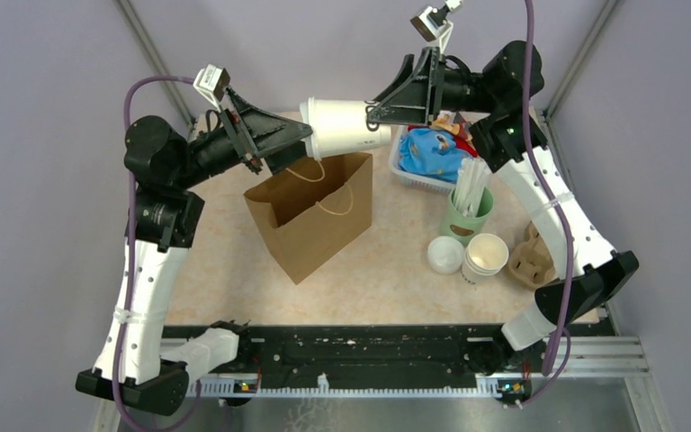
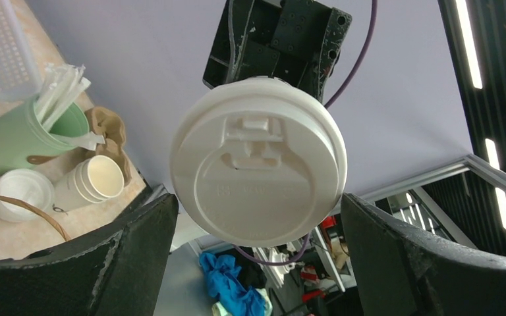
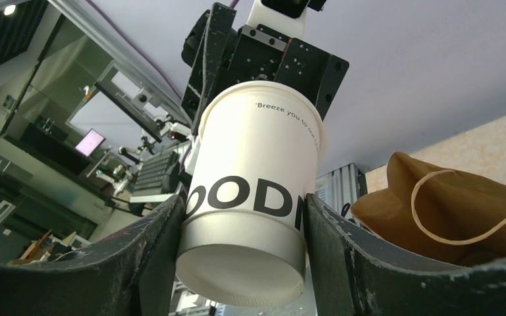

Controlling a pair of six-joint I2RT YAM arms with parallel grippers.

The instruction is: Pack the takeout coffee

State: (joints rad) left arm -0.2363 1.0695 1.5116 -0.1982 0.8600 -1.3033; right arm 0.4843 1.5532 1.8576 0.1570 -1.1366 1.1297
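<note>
The paper bag [image 1: 310, 220] stands open in the middle of the table. The takeout coffee [image 1: 342, 128] is held in the air just above the bag's far edge. It lies on its side, with the lid pointing at the left gripper [image 1: 304, 135] and the base toward the right gripper [image 1: 376, 117].

The right gripper is clamped on the cup's lower wall, one finger on each side of the lettering. The left gripper is spread wide around the lid end and touches nothing.

This looks like a handover or a re-orienting step over the bag. To do it well, the cup should probably be turned lid-up before it goes down. It should then be centred over the bag's mouth, clear of the handles, and let go only once its base rests inside. Any second grip belongs on the paper wall, not on the lid.

- **Bag:** it seems empty, though its shaded inside is only partly visible.
- **White basket [image 1: 411, 176]:** right of the bag, it holds blue packets.
- **Green cup [image 1: 468, 223]:** nearer than the basket, it holds white wrapped straws.
- **Stack of nested cups [image 1: 486, 256]:** nearer again, with loose lids [image 1: 445, 255] touching it on the bag side.
</note>
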